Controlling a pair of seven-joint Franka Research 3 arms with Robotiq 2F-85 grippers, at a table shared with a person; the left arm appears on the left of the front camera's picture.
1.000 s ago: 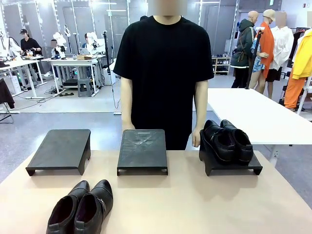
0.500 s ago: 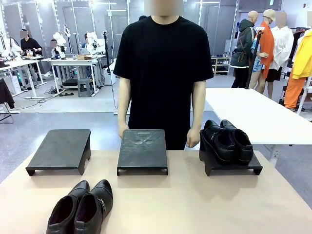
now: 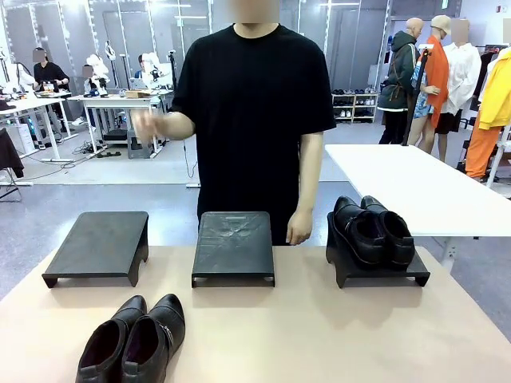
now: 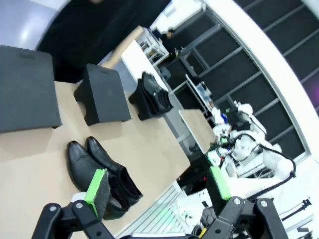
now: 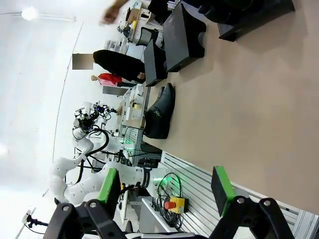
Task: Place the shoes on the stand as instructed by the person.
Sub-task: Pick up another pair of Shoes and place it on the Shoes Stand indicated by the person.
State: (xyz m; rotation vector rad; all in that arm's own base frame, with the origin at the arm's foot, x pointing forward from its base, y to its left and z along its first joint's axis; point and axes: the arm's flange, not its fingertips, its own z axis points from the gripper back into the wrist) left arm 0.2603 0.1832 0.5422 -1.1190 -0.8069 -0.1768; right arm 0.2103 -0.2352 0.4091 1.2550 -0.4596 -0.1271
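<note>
1 pair (image 3: 374,231) sits on the right stand (image 3: 385,276). The loose pair (image 3: 132,345) lies at the table's (image 3: 319,335) near left edge, toes toward the stands. The person's hand (image 3: 152,124) is raised, probably to signal the left stand (image 3: 100,243) or middle stand (image 3: 233,246), both bare. Above, the left pincer (image 4: 157,185) and right pincer (image 5: 165,188) gape wide, empty; open table lies ahead.

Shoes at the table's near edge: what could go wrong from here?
The loose shoes lie touching side by side at the near edge of the table; grabbing one could push the other off.
The left stand and middle stand are both bare, and the person's raised hand is blurred, so the wrong stand may get picked.
The person's other hand hangs beside the middle stand; a reach there could hit it.
</note>
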